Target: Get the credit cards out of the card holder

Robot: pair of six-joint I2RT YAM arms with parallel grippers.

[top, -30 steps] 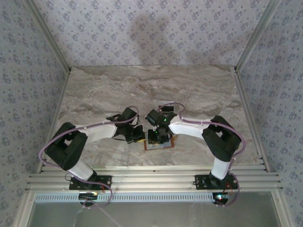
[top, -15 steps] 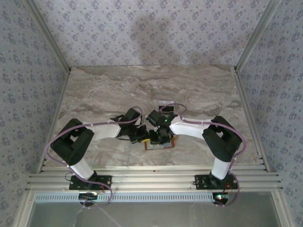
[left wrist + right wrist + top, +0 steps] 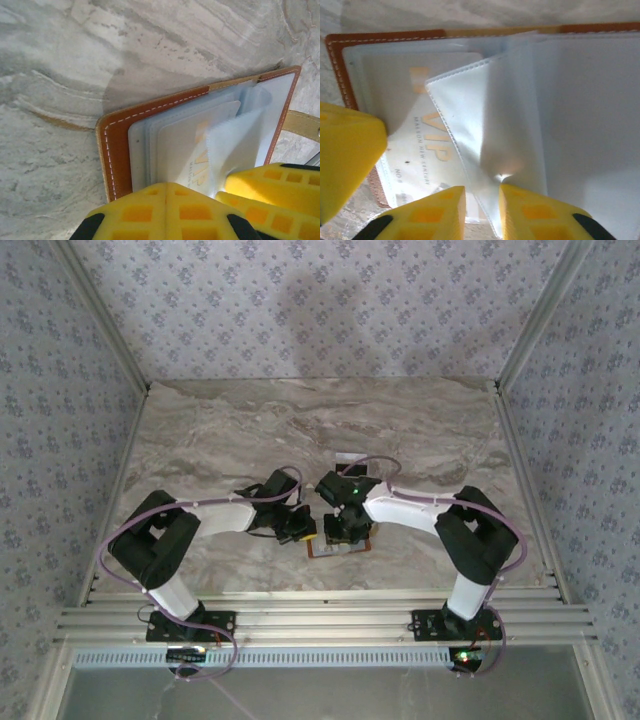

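Over the last second the left arm has edged in slightly. Its yellow-fingered left hand (image 3: 166, 195), jaws pressed together on nothing, now bears down on the left page of the open brown leather card holder (image 3: 116, 145). The holder lies flat on the marbled grey table (image 3: 250, 430), near the front edge between the two arms. The right hand (image 3: 482, 202) has drifted slightly right. Its jaws stand narrowly apart, straddling the lower edge of a lifted clear plastic sleeve (image 3: 485, 125) without visibly pinching it.

My reading is that the holder is now pinned, so the exposed pale silver-white credit card (image 3: 420, 150), still lying in the holder, could be drawn out without dragging the leather along.

The card bears "VIP" in large gold letters. The small line beneath seems to read "MAISON NEW CENTURY", followed by "NO" and digits too small to read. A small pale flat piece (image 3: 349, 457) lies on the table beyond the right arm and is possibly a card already out.
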